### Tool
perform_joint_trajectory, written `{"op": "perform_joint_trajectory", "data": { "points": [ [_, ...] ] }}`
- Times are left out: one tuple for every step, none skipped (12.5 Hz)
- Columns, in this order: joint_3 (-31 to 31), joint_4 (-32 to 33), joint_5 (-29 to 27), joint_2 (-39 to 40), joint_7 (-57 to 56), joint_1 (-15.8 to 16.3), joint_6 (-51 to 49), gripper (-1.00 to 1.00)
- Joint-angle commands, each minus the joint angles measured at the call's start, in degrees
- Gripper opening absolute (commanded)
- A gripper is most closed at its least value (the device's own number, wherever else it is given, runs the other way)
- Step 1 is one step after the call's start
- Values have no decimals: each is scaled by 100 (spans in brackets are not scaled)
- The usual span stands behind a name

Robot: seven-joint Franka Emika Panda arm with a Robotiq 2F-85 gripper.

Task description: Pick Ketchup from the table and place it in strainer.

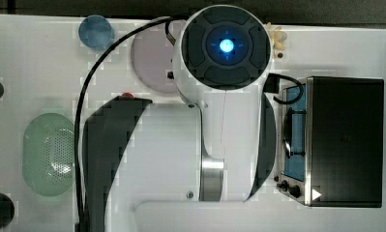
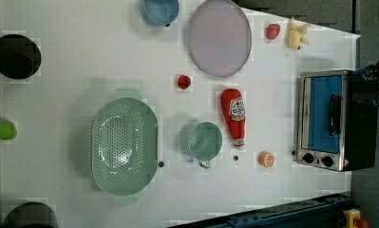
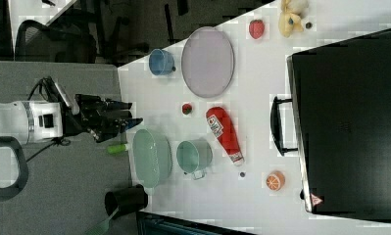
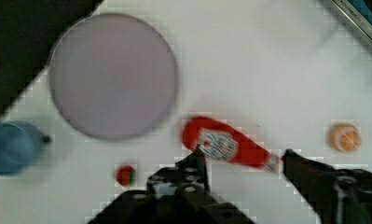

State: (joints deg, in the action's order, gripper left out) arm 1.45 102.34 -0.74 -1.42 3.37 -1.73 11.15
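Ketchup (image 2: pixel 233 117), a long red squeeze bottle tapering to a small white cap, lies flat on the white table (image 2: pixel 59 71) and serves as the landmark here.

Going left to right across the left view: the large pale green oval plastic strainer (image 2: pixel 124 146) with its perforated bottom sits well to the bottle's left, empty. A small red strawberry-like fruit (image 2: pixel 184 81) lies nearer, up and to the left of the bottle's broad end. A round green cup (image 2: pixel 204 141) stands just beside the bottle on its left, between it and the strainer. A flat grey-lilac round plate (image 2: pixel 219 37) is above the bottle. A small orange slice (image 2: pixel 266 159) lies to the right of the cap, and a silver toaster oven (image 2: pixel 327 118) stands further right.

In the wrist view the black gripper (image 4: pixel 244 161) hangs above the bottle with its jaws apart, holding nothing.

The step in hand looks like the approach. The next move probably calls for lowering with the jaws astride the bottle's body, closing across its width, then lifting clear of the cup on the way to the strainer.
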Motion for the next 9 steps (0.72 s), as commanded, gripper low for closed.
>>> {"op": "perform_joint_trajectory", "data": {
  "points": [
    [383,702,-89,-1363,-210,-639,-787,59],
    [398,733,-89,-1339,-240,-636,-780,81],
    [425,786,-89,-1288,-331,-627,-774,99],
    [458,853,-89,-1209,-454,-610,-772,100],
    [506,937,-89,-1110,-592,-599,-767,100],
    [560,1038,-90,-992,-751,-588,-751,100],
    [608,1148,-91,-856,-913,-574,-685,100],
    [655,1261,-91,-709,-1084,-565,-512,100],
    [699,1369,-92,-551,-1319,-558,-263,100]
  ]
}}
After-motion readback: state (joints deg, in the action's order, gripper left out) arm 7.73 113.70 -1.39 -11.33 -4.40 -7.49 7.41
